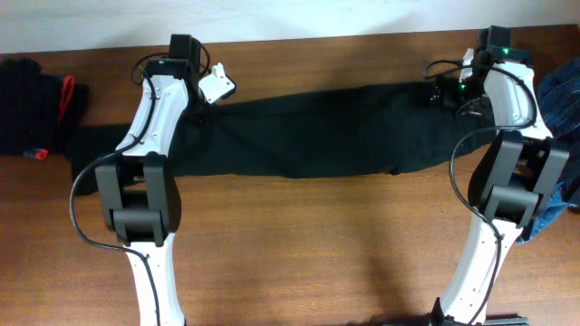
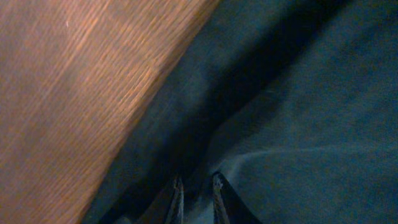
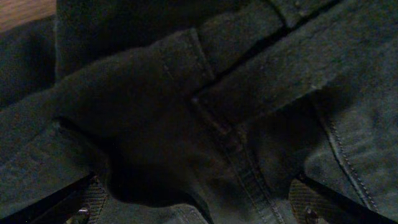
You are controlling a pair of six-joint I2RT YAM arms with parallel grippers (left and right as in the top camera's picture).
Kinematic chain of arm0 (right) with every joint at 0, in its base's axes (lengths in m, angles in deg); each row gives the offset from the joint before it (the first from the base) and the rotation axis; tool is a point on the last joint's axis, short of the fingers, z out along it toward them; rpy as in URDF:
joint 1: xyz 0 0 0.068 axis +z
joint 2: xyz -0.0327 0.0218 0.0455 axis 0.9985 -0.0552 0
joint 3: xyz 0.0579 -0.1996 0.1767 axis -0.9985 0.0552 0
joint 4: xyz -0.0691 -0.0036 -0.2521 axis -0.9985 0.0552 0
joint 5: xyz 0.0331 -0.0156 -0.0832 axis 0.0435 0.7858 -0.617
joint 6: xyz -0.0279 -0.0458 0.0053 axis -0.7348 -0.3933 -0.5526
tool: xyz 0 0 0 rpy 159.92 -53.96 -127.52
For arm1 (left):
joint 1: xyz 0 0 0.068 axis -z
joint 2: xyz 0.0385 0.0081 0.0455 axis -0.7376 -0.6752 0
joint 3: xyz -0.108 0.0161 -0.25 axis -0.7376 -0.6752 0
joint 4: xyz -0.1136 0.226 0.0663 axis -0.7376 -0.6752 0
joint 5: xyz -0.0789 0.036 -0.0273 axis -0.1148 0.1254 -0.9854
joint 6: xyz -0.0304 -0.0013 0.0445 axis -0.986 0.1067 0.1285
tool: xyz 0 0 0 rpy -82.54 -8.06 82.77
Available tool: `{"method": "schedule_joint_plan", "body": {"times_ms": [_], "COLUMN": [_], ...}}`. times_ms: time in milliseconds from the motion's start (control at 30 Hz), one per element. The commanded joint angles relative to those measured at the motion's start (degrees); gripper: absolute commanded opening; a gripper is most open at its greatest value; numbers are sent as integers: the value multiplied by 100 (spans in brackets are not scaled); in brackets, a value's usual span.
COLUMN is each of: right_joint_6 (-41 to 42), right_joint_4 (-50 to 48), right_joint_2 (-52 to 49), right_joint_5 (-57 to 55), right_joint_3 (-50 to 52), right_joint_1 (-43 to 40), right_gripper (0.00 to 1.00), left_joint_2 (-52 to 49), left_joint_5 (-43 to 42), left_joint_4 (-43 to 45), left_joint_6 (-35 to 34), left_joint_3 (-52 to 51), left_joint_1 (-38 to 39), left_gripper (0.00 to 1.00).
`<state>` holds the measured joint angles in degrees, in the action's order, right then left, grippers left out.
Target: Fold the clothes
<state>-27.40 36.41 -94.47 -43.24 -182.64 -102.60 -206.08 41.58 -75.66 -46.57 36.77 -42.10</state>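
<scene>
Long black jeans (image 1: pixel 299 136) lie flat across the table, legs to the left and waist to the right. My left gripper (image 1: pixel 205 107) is down at their far edge. In the left wrist view its fingertips (image 2: pixel 196 190) stand a narrow gap apart, open, with dark fabric (image 2: pixel 292 124) under and between them. My right gripper (image 1: pixel 444 92) hovers over the waist end. The right wrist view shows it wide open (image 3: pixel 196 205), ribbed pads (image 3: pixel 92 200) at both lower corners. The waistband and fly seam (image 3: pixel 230 134) lie below, nothing gripped.
A heap of black clothes (image 1: pixel 27 100) with a red strap (image 1: pixel 66 95) sits at the left table edge. Blue denim (image 1: pixel 564 100) is piled at the right edge behind the right arm. Bare wood (image 1: pixel 317 244) lies in front of the jeans.
</scene>
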Motion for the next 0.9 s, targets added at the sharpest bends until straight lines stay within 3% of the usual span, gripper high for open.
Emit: {"method": "schedule_joint_plan", "body": {"times_ms": [0, 67, 167, 267, 333, 400, 467, 500, 567, 600, 633, 733, 833, 867], "right_joint_6": [-63, -63, -92, -256, -260, -426, -509, -511, -516, -551, -660, -1106, -1257, -1263], "right_joint_4": [-63, -107, 31, 452, 890, 1419, 1950, 2175, 2603, 2774, 2955, 3379, 3497, 3508], "right_joint_2": [-94, -66, 61, 201, 262, 280, 280, 280, 280, 280, 278, 236, 212, 208], "right_joint_5": [-94, -96, -96, -94, -90, 24, 129, 186, 455, 638, 870, 1550, 1631, 1628], "right_joint_3": [24, -35, -415, -1027, -1543, -1998, -2345, -2444, -2535, -2533, -2533, -2533, -2533, -2533], "right_joint_1": [-17, -20, -39, -35, -33, -33, -31, -24, 4, 35, 74, 271, 549, 660], "right_gripper": [99, 99, 99, 99, 99, 99, 99, 99, 99, 98, 90, 54, 4, 4], "left_joint_2": [-201, -155, -4, 267, 485, 713, 935, 1021, 1075, 1075, 1056, 933, 855, 846], "left_joint_5": [485, 896, 1080, 1078, 1064, 743, -125, -717, -1598, -1849, -2000, -1996, -1996, -1996], "left_joint_4": [256, 352, 278, 188, 164, 94, -83, -197, -411, -507, -601, -750, -793, -802], "left_joint_6": [-686, -1209, -1718, -2083, -2426, -2771, -2911, -2911, -2914, -2914, -2920, -3095, -3250, -3333], "left_joint_3": [-92, 33, 323, 590, 717, 811, 833, 833, 833, 833, 813, 671, 457, 378], "left_joint_1": [-92, -140, -155, -157, -157, -155, -144, -142, -105, -66, -13, 175, 389, 468], "left_gripper": [17, 18, 39, 45, 58, 76, 78, 72, 34, 22, 15, 10, 7, 5]}}
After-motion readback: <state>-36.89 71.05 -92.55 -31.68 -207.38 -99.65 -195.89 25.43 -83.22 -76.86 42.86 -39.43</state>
